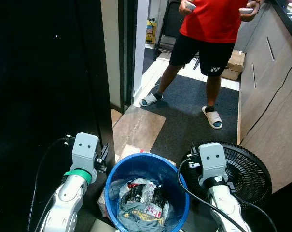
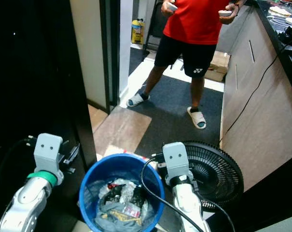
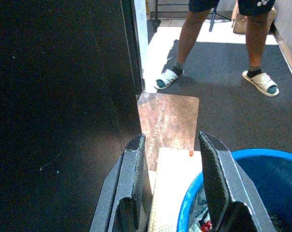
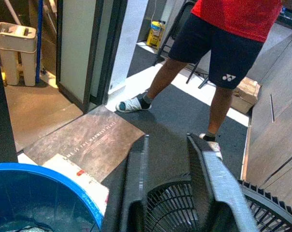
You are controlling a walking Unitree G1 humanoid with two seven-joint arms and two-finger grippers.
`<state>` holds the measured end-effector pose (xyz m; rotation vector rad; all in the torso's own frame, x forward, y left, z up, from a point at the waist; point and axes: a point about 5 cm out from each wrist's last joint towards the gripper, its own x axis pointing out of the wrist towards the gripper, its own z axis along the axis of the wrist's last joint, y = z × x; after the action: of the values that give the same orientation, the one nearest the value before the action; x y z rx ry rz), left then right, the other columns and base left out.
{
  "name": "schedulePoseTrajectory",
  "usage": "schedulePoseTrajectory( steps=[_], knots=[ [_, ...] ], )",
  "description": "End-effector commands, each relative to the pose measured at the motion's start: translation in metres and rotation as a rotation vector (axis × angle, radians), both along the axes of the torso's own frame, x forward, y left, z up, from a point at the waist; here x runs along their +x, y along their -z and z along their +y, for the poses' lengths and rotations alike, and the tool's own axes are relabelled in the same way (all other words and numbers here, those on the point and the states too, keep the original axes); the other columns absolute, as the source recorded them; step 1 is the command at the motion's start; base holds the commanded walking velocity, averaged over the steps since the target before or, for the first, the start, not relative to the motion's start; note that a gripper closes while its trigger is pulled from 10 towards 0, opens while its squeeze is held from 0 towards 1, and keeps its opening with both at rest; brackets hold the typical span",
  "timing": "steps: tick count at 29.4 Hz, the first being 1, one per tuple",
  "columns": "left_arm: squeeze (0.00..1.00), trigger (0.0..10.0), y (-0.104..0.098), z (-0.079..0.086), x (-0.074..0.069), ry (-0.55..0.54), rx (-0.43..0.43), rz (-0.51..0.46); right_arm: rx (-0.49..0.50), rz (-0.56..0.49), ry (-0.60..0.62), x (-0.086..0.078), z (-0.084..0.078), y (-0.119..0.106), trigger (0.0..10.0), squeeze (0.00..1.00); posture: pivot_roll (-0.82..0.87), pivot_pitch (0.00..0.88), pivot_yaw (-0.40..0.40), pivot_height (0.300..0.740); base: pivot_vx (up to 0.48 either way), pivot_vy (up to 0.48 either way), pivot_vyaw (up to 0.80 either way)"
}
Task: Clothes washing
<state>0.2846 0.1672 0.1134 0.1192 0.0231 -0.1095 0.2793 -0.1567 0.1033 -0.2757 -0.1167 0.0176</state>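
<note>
We are flanking the blue bucket (image 1: 148, 166) of clothes (image 1: 142, 205): left gripper (image 3: 171, 159) and right gripper (image 4: 167, 159), both spread and empty, are pointing past its rim; the load is lying below, between them.

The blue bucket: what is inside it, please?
Inside the blue bucket lies a crumpled pile of clothes, grey, black and white, with a red-and-white piece. What lies beneath the pile, and the bucket's bottom, is covered.

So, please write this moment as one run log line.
left gripper: open, empty | right gripper: open, empty | blue bucket: clothes inside, between arms | fan: right | person: ahead
</note>
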Motion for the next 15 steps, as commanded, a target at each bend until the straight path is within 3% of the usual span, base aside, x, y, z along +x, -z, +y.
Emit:
schedulePoseTrajectory(
  steps=[1,13,14,15],
  knots=[
    [0.0,10.0,0.0057,-0.0014,-0.0013,0.005,0.01,0.022,-0.009,0.008,0.005,-0.001,-0.0023,0.0027,0.0,0.0,0.08,0.011,-0.008,0.74,0.0,0.0,0.0],
    [0.0,10.0,0.0065,-0.001,-0.0024,0.005,0.011,0.024,-0.007,0.014,0.006,-0.002,-0.0018,0.004,0.0,0.0,0.08,0.013,-0.007,0.74,0.0,0.0,0.0],
    [0.0,10.0,0.0064,-0.001,-0.0024,0.005,0.011,0.024,-0.007,0.019,0.007,-0.0018,-0.0018,0.0045,6.1,0.0,0.08,0.015,-0.006,0.74,0.0,0.0,0.0],
    [0.0,10.0,0.0064,-0.001,-0.0024,0.005,0.011,0.025,-0.007,0.025,0.007,-0.0017,-0.0016,0.0051,10.0,0.0,0.08,0.015,-0.006,0.74,0.0,0.0,0.0]
  ],
)
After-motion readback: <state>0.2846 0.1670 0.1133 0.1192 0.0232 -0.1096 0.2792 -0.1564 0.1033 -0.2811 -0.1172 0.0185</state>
